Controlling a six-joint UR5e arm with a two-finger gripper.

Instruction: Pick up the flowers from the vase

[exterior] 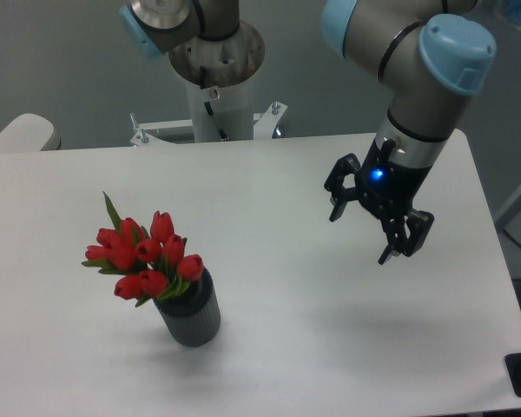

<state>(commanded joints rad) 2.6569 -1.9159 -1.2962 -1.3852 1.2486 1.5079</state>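
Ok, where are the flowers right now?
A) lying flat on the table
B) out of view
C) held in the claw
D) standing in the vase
D: the flowers stand in the vase, while the claw hangs open and empty off to the side.

Soft, even light from overhead fills the scene, bright without harshness. The white table [269, 200] reads slightly grey and shows no glare. A faint, diffuse shadow lies on it at about 7 o'clock from the vase [191, 313], and a broader, paler one sits under the gripper [380, 228] toward 6 o'clock. A small blue indicator light [378, 174] glows on the wrist. Focus is mildly soft throughout, with fine grain; edges look undistorted.
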